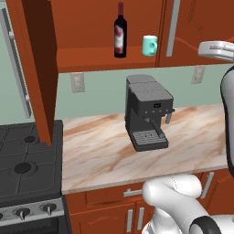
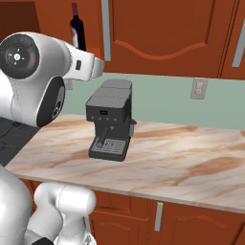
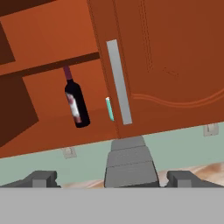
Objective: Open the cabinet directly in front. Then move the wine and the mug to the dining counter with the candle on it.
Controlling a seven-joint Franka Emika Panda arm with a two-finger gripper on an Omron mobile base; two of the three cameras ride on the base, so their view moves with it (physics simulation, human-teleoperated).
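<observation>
Left base view: the cabinet (image 1: pixel 105 32) is standing with its left door (image 1: pixel 39 68) swung wide, edge-on toward the camera, so the lower shelf is showing. The wine (image 1: pixel 120 31) is standing upright on that shelf, with the mug (image 1: pixel 149 45) just beside it on the right, apart from it, handle side turned right. The right door is sitting closed, its silver bar handle (image 1: pixel 173 27) running vertically next to the mug. Below, a coffee machine (image 1: pixel 147 111) is resting on the marble worktop (image 1: pixel 105 155), with a cooktop (image 1: pixel 27 164) at the left.

Right base view: the arm's big joint is blocking much of the opening; the wine (image 2: pixel 77 26) is peeking out above it, left of the closed door's handle (image 2: pixel 105 29).

Hand view: the gripper (image 3: pixel 113 180) is hanging back from the cabinet, fingertips spread as wide as they go and nothing between them. The camera is looking up at the wine (image 3: pixel 76 103); the mug (image 3: pixel 109 108) is showing as a teal sliver behind the closed door's edge.

Judgement: with only one door open, the mug is partly screened, so the second door probably needs opening before reaching in.
</observation>
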